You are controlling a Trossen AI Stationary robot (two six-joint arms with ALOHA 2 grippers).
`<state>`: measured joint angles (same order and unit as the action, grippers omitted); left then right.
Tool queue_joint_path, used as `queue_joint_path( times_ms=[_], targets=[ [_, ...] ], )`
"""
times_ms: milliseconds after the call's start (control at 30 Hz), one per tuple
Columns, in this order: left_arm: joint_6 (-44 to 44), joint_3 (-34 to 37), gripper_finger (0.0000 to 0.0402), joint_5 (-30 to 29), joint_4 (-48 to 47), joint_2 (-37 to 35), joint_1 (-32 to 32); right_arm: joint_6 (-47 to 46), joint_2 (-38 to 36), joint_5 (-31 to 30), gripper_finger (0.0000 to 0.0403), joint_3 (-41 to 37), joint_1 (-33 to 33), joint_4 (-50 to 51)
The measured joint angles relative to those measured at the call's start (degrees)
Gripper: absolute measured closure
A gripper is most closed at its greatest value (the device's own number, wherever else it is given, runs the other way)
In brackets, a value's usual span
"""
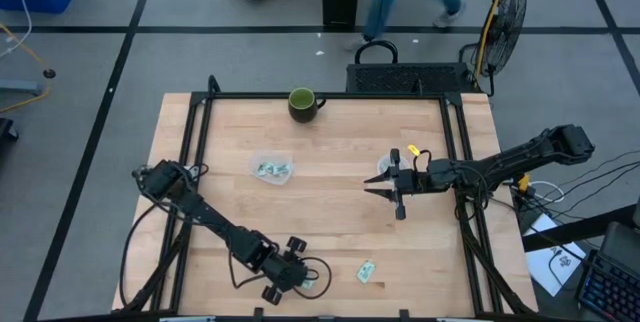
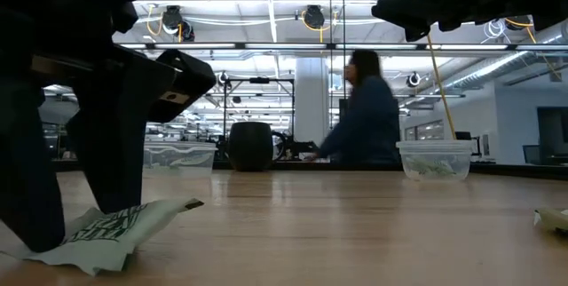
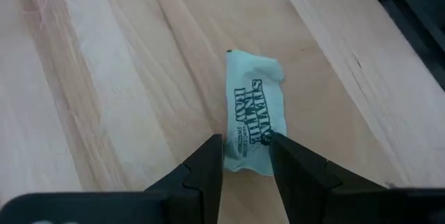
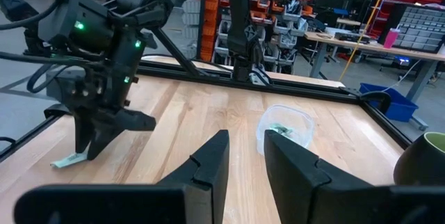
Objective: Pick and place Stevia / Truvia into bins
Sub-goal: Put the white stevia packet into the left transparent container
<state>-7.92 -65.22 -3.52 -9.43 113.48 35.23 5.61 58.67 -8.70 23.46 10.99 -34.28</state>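
One Stevia sachet (image 3: 253, 122) lies flat on the tabletop (image 3: 104, 99), straddled at its end by the narrowly parted fingers (image 3: 208, 165) of the left gripper (image 3: 245, 156). Being thin and flat, it could be missed or crumpled if the fingers close above it. The right gripper (image 1: 384, 189), fingers slightly apart and empty, is held well away, near the round cup (image 1: 387, 167).

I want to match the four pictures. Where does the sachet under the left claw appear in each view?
High view: the sachet lies near the table's front edge, at the left claw.
Low view: bottom left, between the dark fingers.
Left wrist view: centre, its end between the fingertips.
Right wrist view: far left, under the left arm.
Shared landmark: the square tub.
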Motion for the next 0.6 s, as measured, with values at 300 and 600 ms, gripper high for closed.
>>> queue_joint_path(
  times_ms=[300, 600],
  targets=[
    [-0.13, 0.01, 0.0275, 0.51, -2.25, 0.08, -0.11, 0.0, -0.01, -0.01, 0.0318, -0.02, 0.0, 0.23],
    [0.34, 0.05, 0.033, 0.48, -3.23, -0.05, -0.19, 0.0, -0.01, 0.01, 0.0318, -0.02, 0.02, 0.24]
  ],
)
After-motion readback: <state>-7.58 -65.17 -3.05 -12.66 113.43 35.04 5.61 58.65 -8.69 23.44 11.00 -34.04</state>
